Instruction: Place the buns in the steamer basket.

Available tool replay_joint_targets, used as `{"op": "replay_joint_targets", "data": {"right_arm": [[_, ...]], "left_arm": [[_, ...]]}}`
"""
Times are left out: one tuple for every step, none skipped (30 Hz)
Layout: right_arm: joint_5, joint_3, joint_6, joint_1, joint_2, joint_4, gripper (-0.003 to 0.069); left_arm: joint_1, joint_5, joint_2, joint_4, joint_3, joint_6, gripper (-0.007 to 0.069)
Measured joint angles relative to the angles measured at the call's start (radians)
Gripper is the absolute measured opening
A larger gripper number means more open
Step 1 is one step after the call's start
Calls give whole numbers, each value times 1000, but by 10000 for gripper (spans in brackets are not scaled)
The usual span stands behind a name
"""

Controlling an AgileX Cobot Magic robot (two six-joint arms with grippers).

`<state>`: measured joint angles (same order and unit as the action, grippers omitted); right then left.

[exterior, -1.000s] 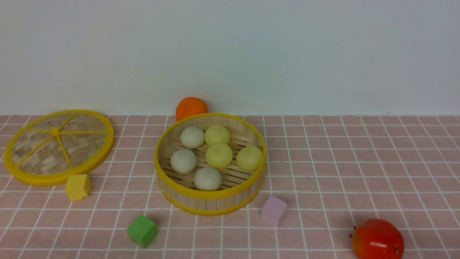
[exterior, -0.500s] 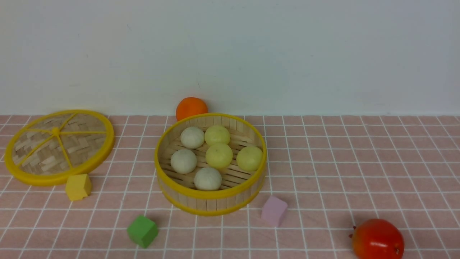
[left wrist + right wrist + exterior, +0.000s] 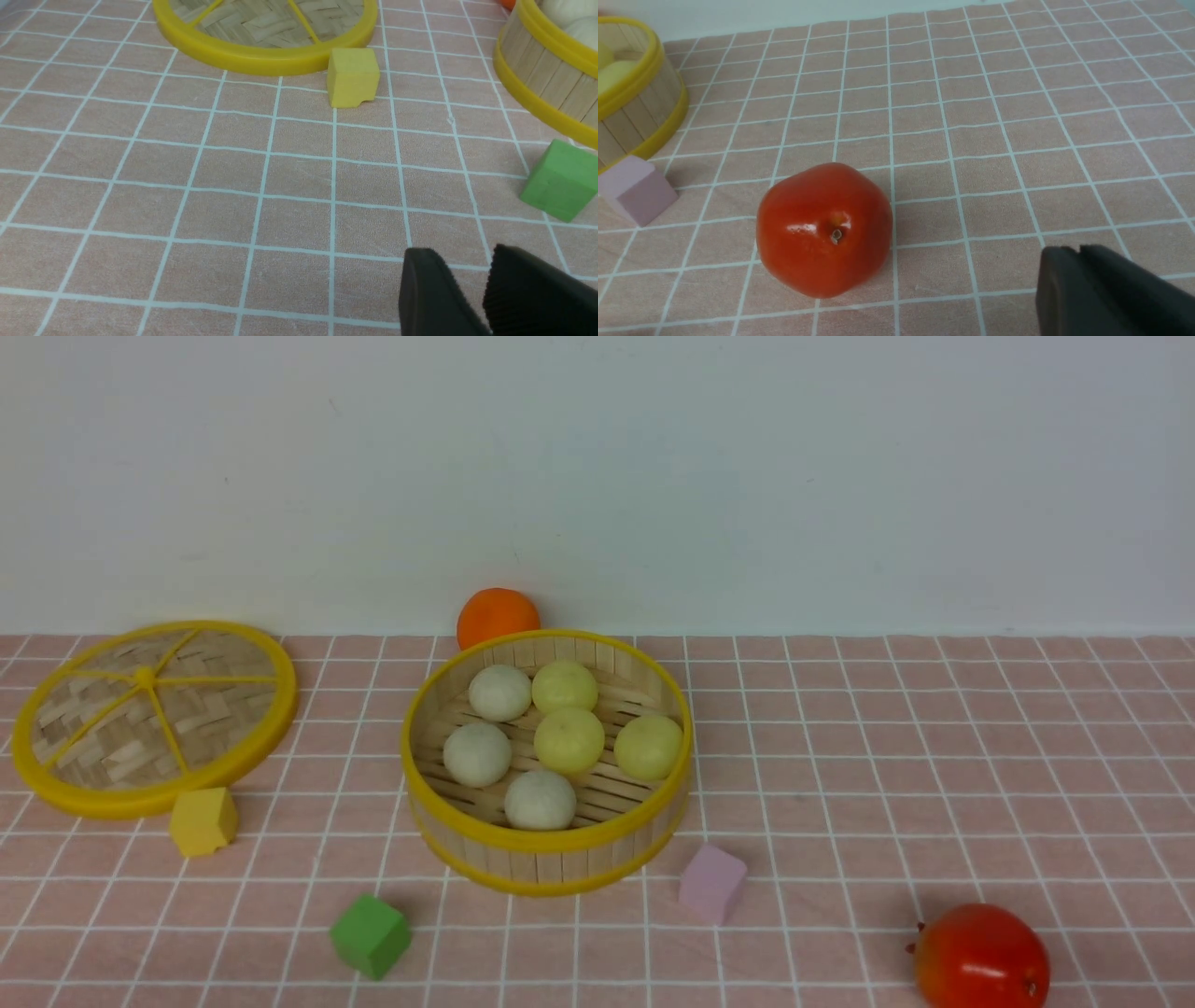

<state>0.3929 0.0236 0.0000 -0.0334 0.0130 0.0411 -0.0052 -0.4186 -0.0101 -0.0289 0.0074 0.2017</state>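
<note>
Six buns: all inside the steamer basket (image 3: pixel 546 845); three off-white buns (image 3: pixel 477 754) on the side toward the lid, three pale yellow buns (image 3: pixel 569 740) from centre to the other side
orientation: buns are round, no long axis to call; basket sits upright, open mouth up, flat on the surface (image 3: pixel 934 756)
basket vs left end effector: left end effector (image 3: pixel 481 280) is low over the surface, well short of the basket; only the basket wall and some off-white buns show at the edge of its wrist view
left end effector state: two dark pads with a narrow gap between them, empty
near left end effector: green cube (image 3: pixel 560 179) closest, yellow block (image 3: pixel 352 77) further out, touching the rim of the lid (image 3: pixel 261 58)
right end effector: (image 3: pixel 1083 275) low over the surface, pads pressed together, empty
near right end effector: red fruit (image 3: pixel 825 228) beside it, stem end up toward the camera; pink cube (image 3: pixel 637 189) beyond, just beside the basket base
arms: neither visible in front view
other: orange ball (image 3: pixel 497 616) behind the basket, against the wall
</note>
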Motion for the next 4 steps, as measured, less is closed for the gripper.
{"op": "replay_joint_targets", "data": {"right_arm": [[0, 0, 0, 0, 0, 0, 84], [0, 0, 0, 0, 0, 0, 84], [0, 0, 0, 0, 0, 0, 85], [0, 0, 0, 0, 0, 0, 86]], "left_arm": [[0, 0, 0, 0, 0, 0, 237], [0, 0, 0, 0, 0, 0, 237], [0, 0, 0, 0, 0, 0, 237], [0, 0, 0, 0, 0, 0, 237]]}}
